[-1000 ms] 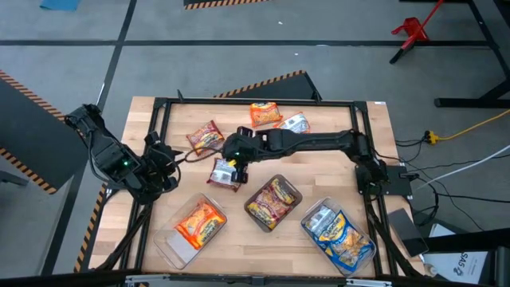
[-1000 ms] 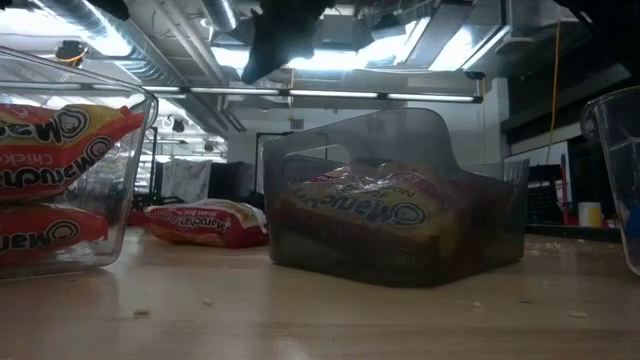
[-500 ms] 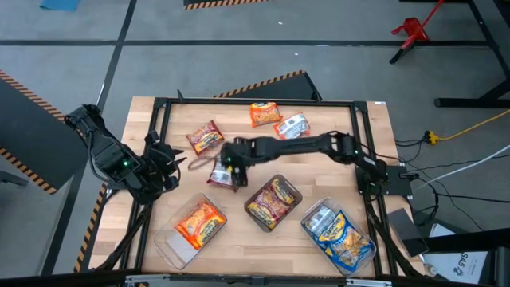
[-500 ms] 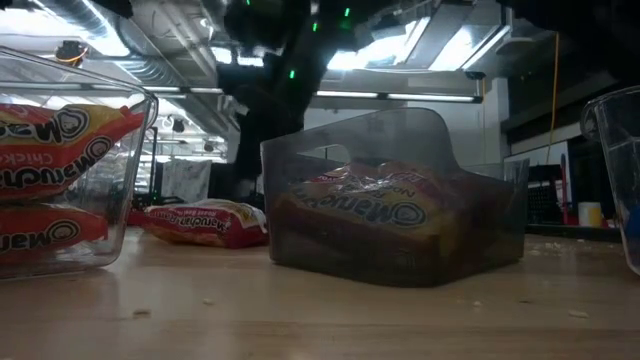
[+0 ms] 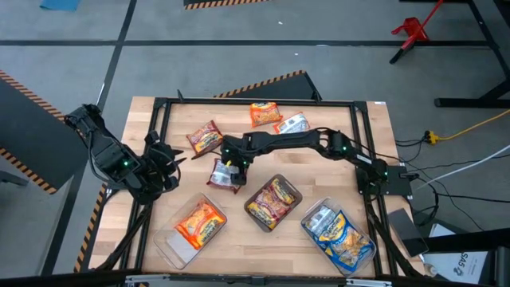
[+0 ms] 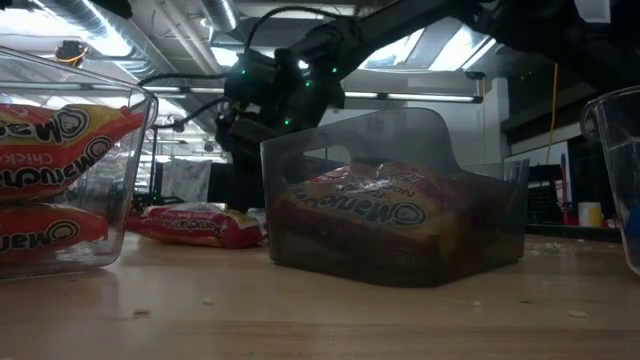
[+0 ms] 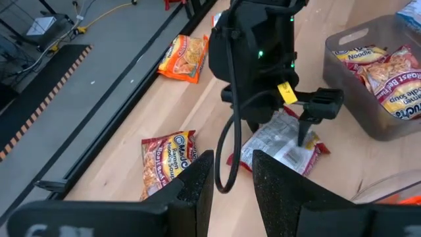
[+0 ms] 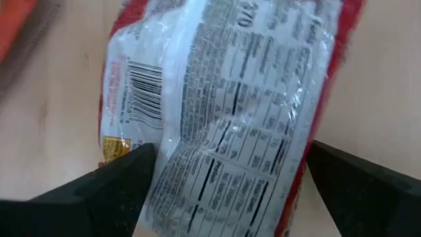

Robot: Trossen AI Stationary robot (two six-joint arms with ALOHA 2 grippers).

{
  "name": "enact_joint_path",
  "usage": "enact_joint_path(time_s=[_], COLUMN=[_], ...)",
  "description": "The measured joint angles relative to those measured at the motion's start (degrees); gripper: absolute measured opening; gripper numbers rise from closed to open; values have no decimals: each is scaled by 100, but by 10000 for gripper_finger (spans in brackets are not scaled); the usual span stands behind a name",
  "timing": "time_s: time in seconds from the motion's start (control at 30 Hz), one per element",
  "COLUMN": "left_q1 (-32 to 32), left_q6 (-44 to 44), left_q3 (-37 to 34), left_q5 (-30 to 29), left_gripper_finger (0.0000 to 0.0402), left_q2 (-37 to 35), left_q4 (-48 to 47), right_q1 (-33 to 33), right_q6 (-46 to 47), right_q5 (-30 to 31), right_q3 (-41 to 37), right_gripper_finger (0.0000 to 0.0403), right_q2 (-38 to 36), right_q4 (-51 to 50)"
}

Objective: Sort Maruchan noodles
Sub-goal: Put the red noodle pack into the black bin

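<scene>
A dark red noodle packet (image 5: 223, 177) lies flat on the table, back side up, left of the middle tray; it also shows in the right wrist view (image 8: 230, 99) and the left wrist view (image 7: 279, 141). My right gripper (image 5: 232, 165) is open and points down over it, one finger (image 8: 125, 181) on either side of the packet. My left gripper (image 5: 171, 163) waits open and empty near the table's left edge. Loose on the far half lie another dark red packet (image 5: 205, 137), an orange one (image 5: 264, 113) and a blue-and-white one (image 5: 293, 125). My right gripper's fingers come from above, pointing down, and straddle the packet across its width beside its two long edges (image 8: 158, 131). I cannot tell whether they touch it. The packet lies flat on the table.
Three trays stand along the near side: a clear one (image 5: 171, 243) with orange packets, a dark one (image 5: 293, 190) with dark red packets and a clear one (image 5: 311, 214) with blue packets. A black frame (image 5: 255, 100) runs around the table.
My right gripper has come down from high above the table, and now stands low over the dark red packet. The packet has stayed where it was.
</scene>
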Motion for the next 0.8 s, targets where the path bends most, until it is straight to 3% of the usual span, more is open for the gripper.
enact_joint_path(time_s=[0.2, 0.57, 0.73, 0.8], left_q1=[0, 0, 0, 0], left_q6=[-4, -6, -5, 1], left_q3=[0, 0, 0, 0], left_q5=[63, 150, 150, 149], left_gripper_finger=[99, 99, 99, 99], left_q2=[0, 0, 0, 0], left_q4=[2, 2, 2, 2], right_q1=[-4, -7, 11, 11], right_q6=[160, 250, 251, 192], right_q5=[-76, 0, 337, 499], right_q3=[29, -11, -34, -34], right_gripper_finger=[353, 102, 30, 22], right_q2=[149, -74, -339, -526], right_q4=[-5, -97, -237, -262])
